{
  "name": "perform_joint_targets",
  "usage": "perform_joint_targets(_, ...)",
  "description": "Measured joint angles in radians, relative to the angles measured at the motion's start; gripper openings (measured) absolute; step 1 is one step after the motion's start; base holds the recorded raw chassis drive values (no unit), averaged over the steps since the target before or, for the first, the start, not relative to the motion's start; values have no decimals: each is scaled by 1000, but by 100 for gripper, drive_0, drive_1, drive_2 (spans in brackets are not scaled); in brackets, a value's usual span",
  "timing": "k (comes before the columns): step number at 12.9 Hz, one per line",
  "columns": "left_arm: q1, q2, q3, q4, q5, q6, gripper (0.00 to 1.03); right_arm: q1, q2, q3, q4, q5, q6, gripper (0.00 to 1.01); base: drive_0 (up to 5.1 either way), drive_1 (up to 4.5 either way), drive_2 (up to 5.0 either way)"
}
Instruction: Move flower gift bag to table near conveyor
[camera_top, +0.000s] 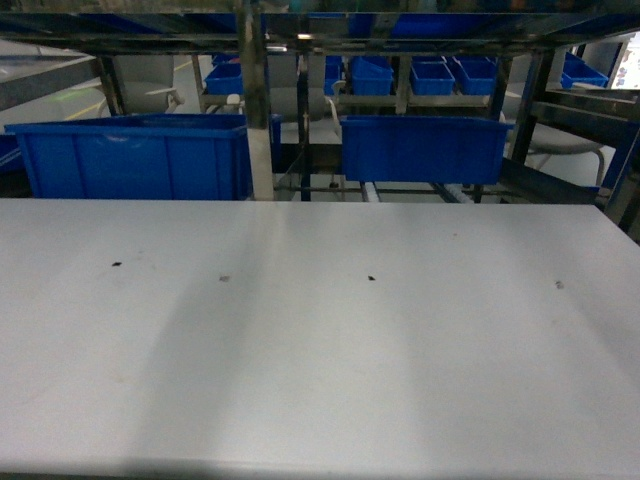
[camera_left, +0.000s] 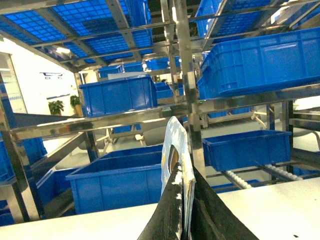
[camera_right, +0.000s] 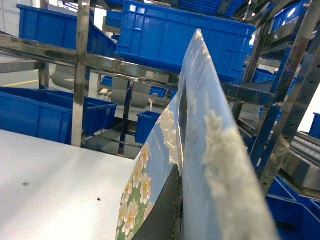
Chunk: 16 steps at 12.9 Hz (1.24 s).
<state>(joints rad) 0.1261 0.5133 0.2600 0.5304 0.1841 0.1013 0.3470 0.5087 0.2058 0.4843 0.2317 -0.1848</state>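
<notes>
The flower gift bag (camera_right: 200, 125) is pale blue with white blossoms and fills the right wrist view edge-on. My right gripper (camera_right: 180, 205) is shut on it; one dark finger (camera_right: 162, 215) presses on the flowered panel and the other is hidden behind the bag. In the left wrist view a thin folded edge of the bag (camera_left: 176, 142) rises between two dark fingers, with my left gripper (camera_left: 183, 202) shut on it. The white table (camera_top: 320, 350) spreads below. The steel conveyor (camera_top: 259, 110) stands behind it. The head view shows neither the bag nor the grippers.
Blue bins (camera_top: 135, 155) (camera_top: 422, 148) sit on the racking just past the table's far edge. More bins (camera_left: 119, 95) fill the upper shelves. White rollers (camera_left: 239, 179) run on a sloping track. Small dark marks (camera_top: 370, 277) dot the tabletop.
</notes>
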Motion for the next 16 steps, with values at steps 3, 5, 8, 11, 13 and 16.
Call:
perform_joint_targets(3,0,1,0,0,0,0,2,0,0,0,1,0,0,2,-492,254,254)
perform_joint_targets(5,0,1,0,0,0,0,2,0,3,0,-1,0,0,2,-492,253,253)
perform_joint_targets(8,0,2,0,1,0,0,2,0,0,0,0,0,0,2,-327,170,170)
perform_joint_targets(11,2,-5,0,4,0,0,2,0,-2,0,2,-1,0,2,-1,141,-143)
perform_joint_targets(13,2,-2,0,0,0,0,2,0,0,0,0,-1,0,2,12,439,-414)
perform_joint_targets(16,2,-2,0,0,0,0,2,0,0,0,1,0,0,2,2,426,-422)
